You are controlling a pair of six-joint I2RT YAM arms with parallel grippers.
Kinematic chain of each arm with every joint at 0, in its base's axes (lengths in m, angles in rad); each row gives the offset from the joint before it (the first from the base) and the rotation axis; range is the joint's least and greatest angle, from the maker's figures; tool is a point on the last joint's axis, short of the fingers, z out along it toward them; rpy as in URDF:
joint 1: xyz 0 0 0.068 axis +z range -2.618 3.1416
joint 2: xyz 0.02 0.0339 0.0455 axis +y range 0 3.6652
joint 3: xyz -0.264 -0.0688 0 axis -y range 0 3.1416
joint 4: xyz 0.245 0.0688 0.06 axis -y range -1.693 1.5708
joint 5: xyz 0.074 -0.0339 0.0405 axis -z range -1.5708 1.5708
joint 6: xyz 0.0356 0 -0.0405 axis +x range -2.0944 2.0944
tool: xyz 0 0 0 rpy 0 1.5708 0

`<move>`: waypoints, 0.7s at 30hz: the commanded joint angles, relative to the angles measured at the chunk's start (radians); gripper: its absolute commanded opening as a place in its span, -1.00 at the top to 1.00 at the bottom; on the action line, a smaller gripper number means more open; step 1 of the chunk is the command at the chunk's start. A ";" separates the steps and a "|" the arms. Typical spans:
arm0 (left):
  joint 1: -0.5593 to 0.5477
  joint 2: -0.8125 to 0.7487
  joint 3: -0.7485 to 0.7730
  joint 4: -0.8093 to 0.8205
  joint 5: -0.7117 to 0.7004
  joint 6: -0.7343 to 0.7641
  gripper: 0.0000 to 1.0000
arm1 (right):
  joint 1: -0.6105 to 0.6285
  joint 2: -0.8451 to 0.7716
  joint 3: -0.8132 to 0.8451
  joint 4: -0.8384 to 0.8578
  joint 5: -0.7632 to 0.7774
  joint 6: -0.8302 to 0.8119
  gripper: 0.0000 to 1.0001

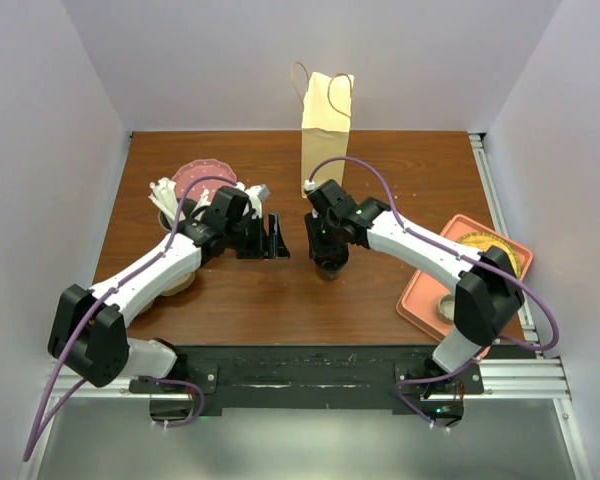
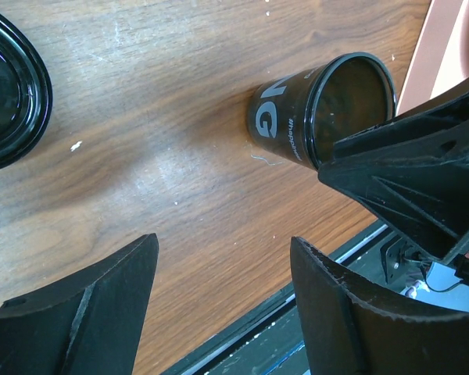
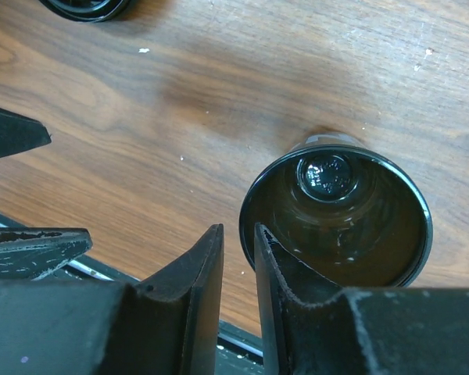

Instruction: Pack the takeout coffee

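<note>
The takeout coffee (image 3: 336, 211) is a short black cup with white lettering, standing upright on the wooden table with its mouth uncovered (image 2: 285, 113). My right gripper (image 3: 238, 230) hangs right over the cup's near rim. Its jaws are a narrow gap apart with one fingertip (image 3: 275, 258) over the mouth, the other outside, and nothing in the gap. From above, that gripper (image 1: 328, 262) hides most of the cup (image 1: 329, 272). My left gripper (image 1: 278, 237) stands wide open and empty (image 2: 223, 238), a short way left of the cup.
A loose black lid (image 2: 8, 86) lies on the table left of the cup. The tan paper bag (image 1: 325, 125) stands upright behind it. A pink plate (image 1: 202, 178) and a cup of white utensils (image 1: 168, 198) sit at the back left, an orange tray (image 1: 425, 295) at the right.
</note>
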 commanded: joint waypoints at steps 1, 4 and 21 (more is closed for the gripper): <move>0.009 -0.034 -0.009 0.025 0.008 -0.013 -0.46 | 0.012 -0.006 0.034 0.004 0.004 -0.011 0.51; 0.009 -0.033 -0.012 0.025 0.008 -0.013 -0.46 | 0.015 -0.002 0.029 0.000 0.012 -0.005 0.53; 0.012 -0.041 -0.008 0.019 0.004 -0.010 -0.47 | 0.020 0.021 0.028 -0.016 0.047 -0.012 0.60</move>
